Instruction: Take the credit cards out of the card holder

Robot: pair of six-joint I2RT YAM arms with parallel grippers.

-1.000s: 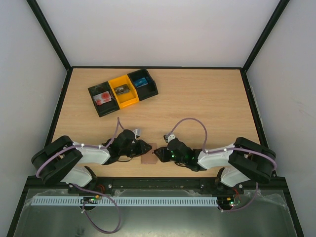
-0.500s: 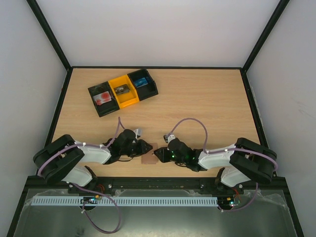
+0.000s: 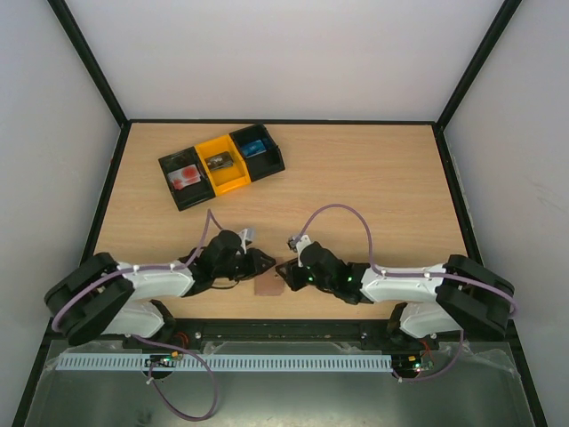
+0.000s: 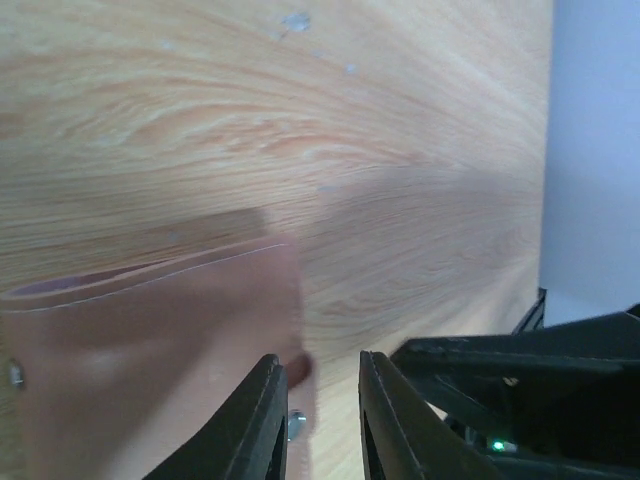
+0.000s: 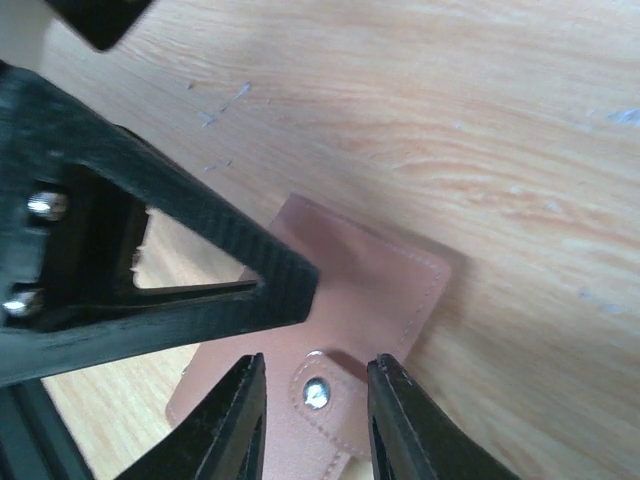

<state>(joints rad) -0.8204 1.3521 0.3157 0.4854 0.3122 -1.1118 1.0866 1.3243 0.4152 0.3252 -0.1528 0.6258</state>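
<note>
The brown card holder (image 3: 266,286) lies closed on the table near the front edge, between my two grippers. In the right wrist view the holder (image 5: 385,275) shows its snap strap with a metal stud (image 5: 317,392). My right gripper (image 5: 315,410) is open, its fingers on either side of that strap, just above the holder. My left gripper (image 4: 320,400) is open at the holder's edge (image 4: 150,360), and one finger tip (image 5: 285,280) sits over the holder's top face. In the top view the left gripper (image 3: 265,264) and right gripper (image 3: 284,275) almost meet. No cards show.
A row of three bins stands at the back left: a black one (image 3: 185,178) with something red, a yellow one (image 3: 222,163), and a black one (image 3: 258,149) with something blue. The right arm's black gripper body (image 4: 520,390) fills the left wrist view's lower right.
Both arms have moved up a little. The grippers stay at the card holder, which has not visibly moved.
</note>
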